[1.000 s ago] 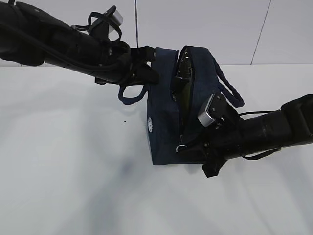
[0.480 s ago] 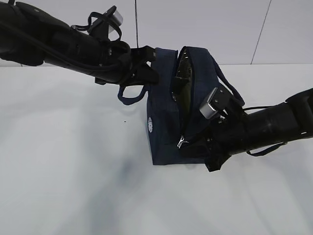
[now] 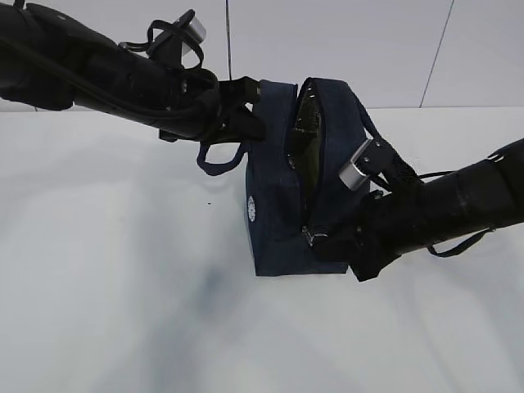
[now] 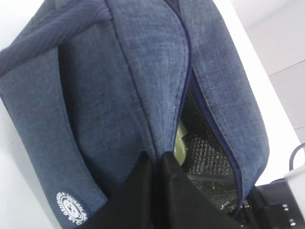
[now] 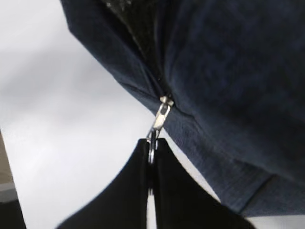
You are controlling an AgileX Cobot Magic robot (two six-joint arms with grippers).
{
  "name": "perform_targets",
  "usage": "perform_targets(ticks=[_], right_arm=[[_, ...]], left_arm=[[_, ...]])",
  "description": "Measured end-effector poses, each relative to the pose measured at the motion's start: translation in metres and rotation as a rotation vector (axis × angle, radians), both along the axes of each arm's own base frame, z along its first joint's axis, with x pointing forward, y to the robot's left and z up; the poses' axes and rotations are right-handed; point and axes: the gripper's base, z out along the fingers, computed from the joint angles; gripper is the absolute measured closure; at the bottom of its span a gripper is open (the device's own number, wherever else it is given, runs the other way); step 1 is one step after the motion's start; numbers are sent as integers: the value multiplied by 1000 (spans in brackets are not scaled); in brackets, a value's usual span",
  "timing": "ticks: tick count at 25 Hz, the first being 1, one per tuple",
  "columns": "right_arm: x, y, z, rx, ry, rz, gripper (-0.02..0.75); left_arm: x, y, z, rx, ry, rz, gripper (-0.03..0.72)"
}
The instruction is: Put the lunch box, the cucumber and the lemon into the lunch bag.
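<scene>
The right fingers [image 5: 151, 160] have shifted right, pinching the zipper pull [image 5: 161, 117] at the bag [image 3: 282, 205] mid-frame on the counter [image 3: 123, 311], while the left fingers [image 4: 157, 164] pinch its fabric edge.

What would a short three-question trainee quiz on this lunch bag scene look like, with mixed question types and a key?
1. True or false: the right gripper is shut on the zipper's ring pull.
2. Multiple choice: what does the left gripper pinch? A) a loop handle, B) the fabric edge of the lunch bag beside its opening, C) the white logo.
3. Short answer: is the bag's zipper fully closed?

Key
1. True.
2. B.
3. No. The top still gapes, showing silver lining and something pale green inside.
</scene>
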Motion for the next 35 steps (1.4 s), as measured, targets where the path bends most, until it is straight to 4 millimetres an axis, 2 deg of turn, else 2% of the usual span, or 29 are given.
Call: perform_targets(ticks=[35], right_arm=[[-9,-4,30,-39,-39,13,731]], left_arm=[[0,0,0,0,0,0,693]])
